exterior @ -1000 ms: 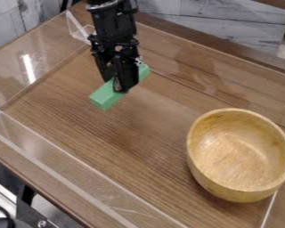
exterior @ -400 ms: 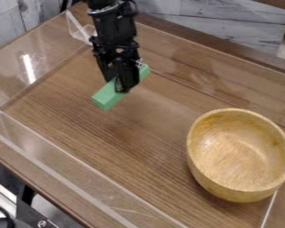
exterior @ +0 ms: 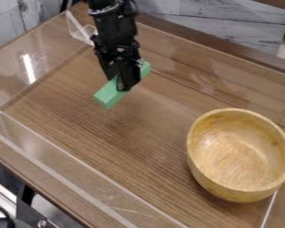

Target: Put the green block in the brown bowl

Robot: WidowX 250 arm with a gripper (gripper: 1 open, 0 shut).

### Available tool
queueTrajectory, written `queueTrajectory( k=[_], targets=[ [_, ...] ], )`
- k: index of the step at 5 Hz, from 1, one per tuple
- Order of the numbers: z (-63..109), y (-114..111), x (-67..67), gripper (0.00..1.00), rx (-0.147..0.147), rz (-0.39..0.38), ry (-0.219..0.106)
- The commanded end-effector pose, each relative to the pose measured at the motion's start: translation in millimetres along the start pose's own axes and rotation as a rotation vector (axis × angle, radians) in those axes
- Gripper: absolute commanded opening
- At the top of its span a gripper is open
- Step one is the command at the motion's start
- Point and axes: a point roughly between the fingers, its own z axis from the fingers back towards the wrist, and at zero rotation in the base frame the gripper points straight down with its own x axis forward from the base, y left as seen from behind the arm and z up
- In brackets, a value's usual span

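The green block (exterior: 109, 96) is a short bright green bar at the upper left of the wooden table (exterior: 133, 156). It slants down toward the table, and its middle is hidden between the black fingers. My gripper (exterior: 125, 82) points steeply down from above and is shut on the block's middle. The brown bowl (exterior: 242, 153), round, light tan wood and empty, sits at the lower right, well apart from the block and gripper.
Clear plastic walls (exterior: 26, 67) run along the table's left and front sides. A pale stone-patterned surface (exterior: 246, 22) lies behind the table at the upper right. The table's front edge drops off at the lower left.
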Motion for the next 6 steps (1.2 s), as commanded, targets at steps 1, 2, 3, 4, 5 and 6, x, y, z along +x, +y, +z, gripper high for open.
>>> queueTrajectory(
  k=[1, 2, 3, 4, 5, 6],
  targets=[
    [14.3, 5, 10.5, 0.00, 0.036, -0.008, -0.066],
    [12.5, 7, 11.6, 0.00, 0.041, -0.009, -0.076],
    [11.1, 8, 12.4, 0.00, 0.047, -0.011, -0.086],
    [12.4, -17, 14.9, 0.00, 0.041, -0.023, -0.086],
    [15.2, -44, 18.2, 0.00, 0.038, -0.037, -0.086],
    [9.2, -95, 22.3, 0.00, 0.031, -0.106, -0.075]
  ],
)
